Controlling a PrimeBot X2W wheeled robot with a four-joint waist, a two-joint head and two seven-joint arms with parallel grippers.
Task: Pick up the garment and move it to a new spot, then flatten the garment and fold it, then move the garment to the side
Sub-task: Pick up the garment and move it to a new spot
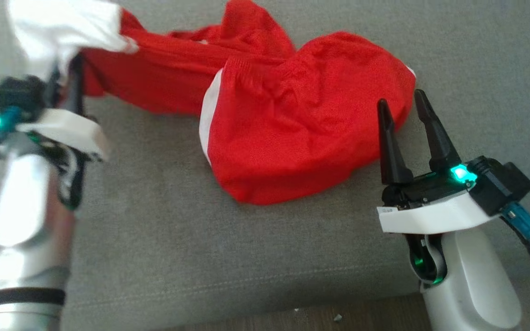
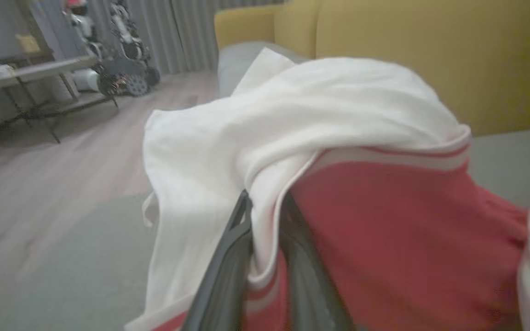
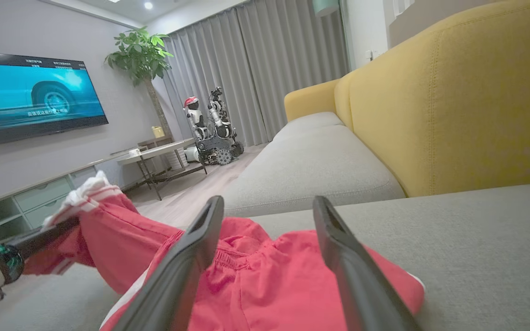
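Left claw [image 2: 265, 198] clamped on garment [image 1: 292, 124] white edge, right claw [image 1: 400, 99] parted, empty, beside garment's right side

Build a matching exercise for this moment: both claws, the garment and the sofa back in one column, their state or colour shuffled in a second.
Column one
1. left claw
2. right claw
3. garment
4. sofa back

Column two
A. yellow
B. open, holding nothing
C. red and white, crumpled on the grey seat
D. shut on the garment's edge

Pairs: 1-D, 2-B, 3-C, 4-A
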